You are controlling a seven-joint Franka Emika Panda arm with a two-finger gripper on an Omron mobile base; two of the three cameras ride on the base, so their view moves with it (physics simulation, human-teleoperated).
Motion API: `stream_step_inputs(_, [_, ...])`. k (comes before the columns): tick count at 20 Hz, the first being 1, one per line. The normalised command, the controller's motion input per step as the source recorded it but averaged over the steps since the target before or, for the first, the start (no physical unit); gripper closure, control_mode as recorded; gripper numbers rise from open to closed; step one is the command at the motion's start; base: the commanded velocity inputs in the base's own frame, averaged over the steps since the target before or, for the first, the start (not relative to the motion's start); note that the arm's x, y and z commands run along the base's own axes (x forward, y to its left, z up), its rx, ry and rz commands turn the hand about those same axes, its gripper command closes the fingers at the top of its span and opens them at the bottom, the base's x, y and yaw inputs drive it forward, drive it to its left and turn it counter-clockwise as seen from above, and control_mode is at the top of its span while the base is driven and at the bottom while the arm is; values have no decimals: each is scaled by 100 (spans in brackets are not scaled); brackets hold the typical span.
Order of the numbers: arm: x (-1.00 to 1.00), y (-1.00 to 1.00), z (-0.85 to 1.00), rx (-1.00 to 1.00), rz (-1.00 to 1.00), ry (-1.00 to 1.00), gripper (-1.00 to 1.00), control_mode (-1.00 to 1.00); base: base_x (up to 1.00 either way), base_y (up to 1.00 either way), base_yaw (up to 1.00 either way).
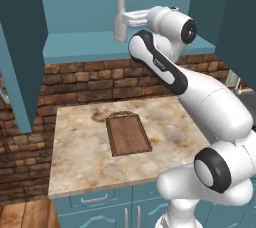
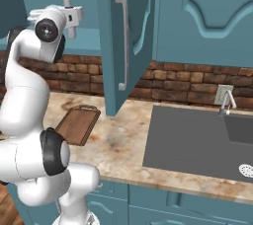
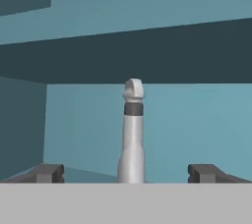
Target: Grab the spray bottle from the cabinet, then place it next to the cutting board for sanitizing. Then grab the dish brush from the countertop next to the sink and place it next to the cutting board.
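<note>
Spray bottle on shelf; cutting board on countertop.

Even, soft light; slightly blurry

path: jaws wide, spray bottle centred between | shelf around bottle seemingly bare

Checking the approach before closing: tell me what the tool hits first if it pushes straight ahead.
The spray bottle: it stands upright, centered between the open tool's fingertips. Behind it is the cabinet back wall. How much gap remains is hard to judge.
</note>
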Motion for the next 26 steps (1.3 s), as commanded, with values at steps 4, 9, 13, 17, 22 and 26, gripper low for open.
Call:
stream_step_inputs(4, [48, 14, 0, 0, 0, 0, -100, -100, 0, 0, 0])
stream_step_inputs(9, [50, 1, 0, 0, 0, 0, -100, -100, 0, 0, 0])
stream_step_inputs(13, [42, 2, 0, 0, 0, 1, -100, -100, 0, 0, 0])
stream_step_inputs(17, [41, 10, 0, 0, 0, 0, -100, -100, 0, 0, 0])
stream_step_inputs(22, [42, 6, 0, 0, 0, 0, -100, -100, 0, 0, 0])
stream_step_inputs(26, [34, 12, 0, 0, 0, 0, -100, -100, 0, 0, 0])
